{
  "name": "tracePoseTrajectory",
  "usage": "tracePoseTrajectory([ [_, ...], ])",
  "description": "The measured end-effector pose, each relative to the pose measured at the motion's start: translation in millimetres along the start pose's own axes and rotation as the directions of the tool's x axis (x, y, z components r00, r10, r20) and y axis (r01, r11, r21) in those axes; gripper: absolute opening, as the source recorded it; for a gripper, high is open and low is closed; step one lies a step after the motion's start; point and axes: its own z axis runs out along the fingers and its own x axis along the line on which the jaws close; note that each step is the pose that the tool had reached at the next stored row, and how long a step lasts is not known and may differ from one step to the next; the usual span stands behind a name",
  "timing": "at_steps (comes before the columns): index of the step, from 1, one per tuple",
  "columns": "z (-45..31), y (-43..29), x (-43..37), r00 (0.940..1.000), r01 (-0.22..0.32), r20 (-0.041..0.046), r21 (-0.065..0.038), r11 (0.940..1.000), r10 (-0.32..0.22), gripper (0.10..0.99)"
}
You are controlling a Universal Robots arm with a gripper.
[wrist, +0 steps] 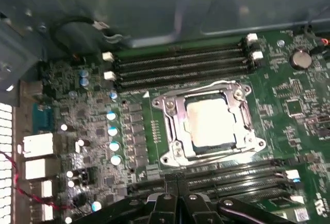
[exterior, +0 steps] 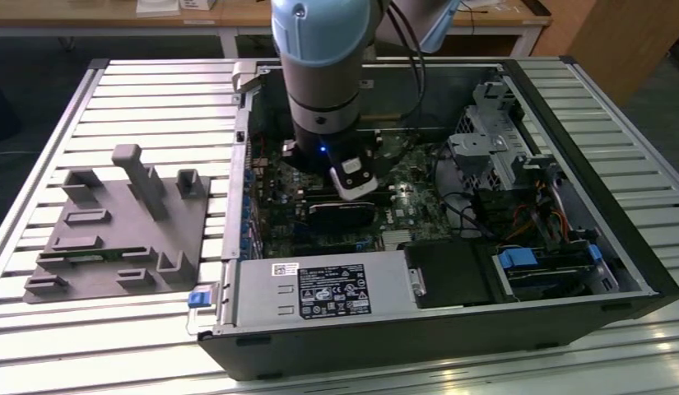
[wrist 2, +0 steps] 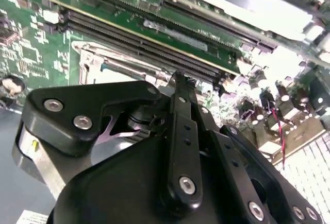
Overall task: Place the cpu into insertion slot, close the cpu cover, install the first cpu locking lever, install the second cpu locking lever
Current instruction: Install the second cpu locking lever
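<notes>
With arm reaching down into open computer case (exterior: 559, 271) at centre of exterior view, gripper (exterior: 354, 183) hangs low over motherboard (exterior: 411, 210); grey fixture block (exterior: 119, 239) sits at frame left. First wrist view: cpu (wrist: 210, 122) sits in socket mid-frame, cpu cover (wrist: 172, 126) down around it; fingertips (wrist: 171, 183) at bottom edge look pressed together, holding nothing. Second wrist view: black gripper linkage fills lower frame, fingers (wrist 2: 180, 87) closed, socket frame just beyond tips.

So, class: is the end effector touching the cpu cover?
Apart. In the first wrist view, the end effector tips stop short of the cpu cover, with memory slots showing between them.
</notes>
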Motion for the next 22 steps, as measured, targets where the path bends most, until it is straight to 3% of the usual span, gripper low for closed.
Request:
tracePoseTrajectory([
  [4,1.9,4.7,-13.4,1.0,-0.001,-0.0004,0.002,1.0,0.001,0.106],
  [8,5.2,15.2,-17.1,1.0,0.0,0.0003,0.01,1.0,0.0,0.106],
  [15,8.8,26.9,-22.7,1.0,0.002,0.0063,0.047,0.9989,-0.002,0.106],
  [22,14.8,44.7,-24.5,0.9999,0.004,0.0114,0.079,0.9969,-0.005,0.106],
])
